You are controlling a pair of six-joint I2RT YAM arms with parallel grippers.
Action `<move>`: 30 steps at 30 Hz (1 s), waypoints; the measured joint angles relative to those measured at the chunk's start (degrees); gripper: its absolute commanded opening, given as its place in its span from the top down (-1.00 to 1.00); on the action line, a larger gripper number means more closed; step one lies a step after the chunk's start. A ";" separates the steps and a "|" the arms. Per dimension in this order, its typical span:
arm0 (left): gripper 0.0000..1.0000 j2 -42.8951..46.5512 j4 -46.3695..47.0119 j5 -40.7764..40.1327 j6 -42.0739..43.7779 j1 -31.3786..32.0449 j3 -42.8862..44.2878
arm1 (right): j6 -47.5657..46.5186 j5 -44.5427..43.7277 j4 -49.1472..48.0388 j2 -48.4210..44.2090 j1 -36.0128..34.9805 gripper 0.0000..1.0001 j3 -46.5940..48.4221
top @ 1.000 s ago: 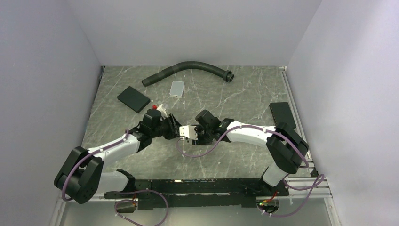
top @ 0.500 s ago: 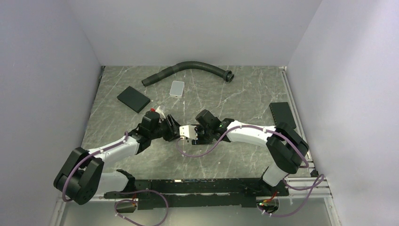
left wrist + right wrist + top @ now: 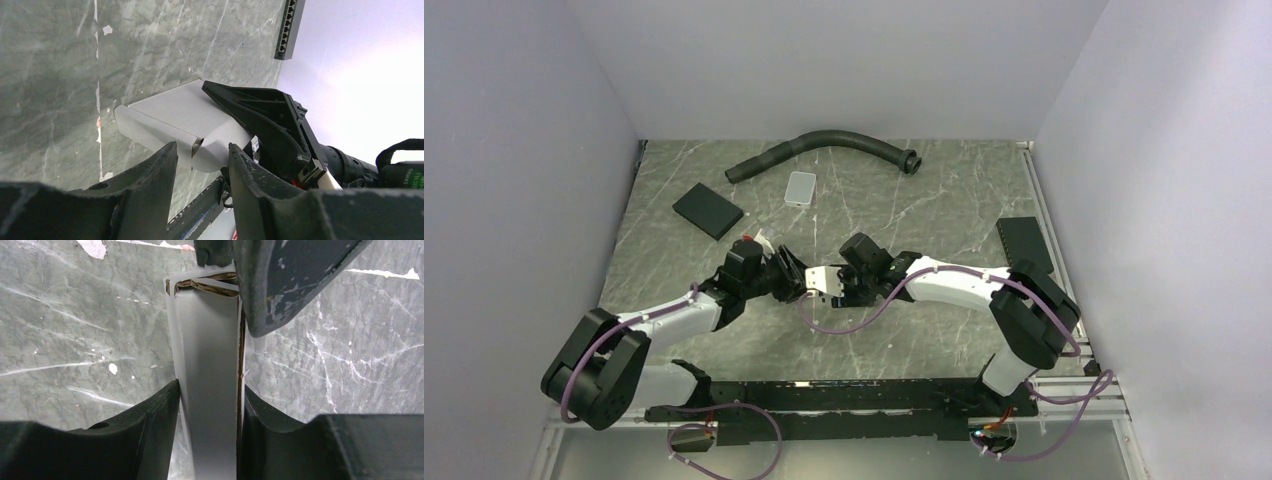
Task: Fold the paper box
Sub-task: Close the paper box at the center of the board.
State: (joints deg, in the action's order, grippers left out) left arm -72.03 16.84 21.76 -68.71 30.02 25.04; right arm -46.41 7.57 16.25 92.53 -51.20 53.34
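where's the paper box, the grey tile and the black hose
paper box [image 3: 207, 365], right wrist view, middle of its white face
grey tile [image 3: 801, 187], top view, its centre
black hose [image 3: 824, 137], top view, top of its curve

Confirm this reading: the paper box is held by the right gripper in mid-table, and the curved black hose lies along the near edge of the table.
One detail is wrong. The curved black hose lies along the far edge of the table, not the near edge, as the top external view shows. The rest stands: the paper box is held by the right gripper in mid-table.
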 measured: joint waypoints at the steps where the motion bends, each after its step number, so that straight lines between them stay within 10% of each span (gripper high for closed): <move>1: 0.16 -0.09 0.50 0.11 -0.46 0.00 -0.22 | 0.00 -0.02 -0.02 0.00 -0.02 0.07 0.00; 30: 0.42 -1.31 4.74 1.46 -4.55 -0.17 -1.40 | 0.11 -1.70 0.17 0.13 -0.59 0.07 0.02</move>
State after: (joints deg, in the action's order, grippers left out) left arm -73.34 21.58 23.22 -73.25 29.85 23.64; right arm -46.30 5.87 16.43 92.66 -51.79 53.36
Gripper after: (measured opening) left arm 0.323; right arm 0.471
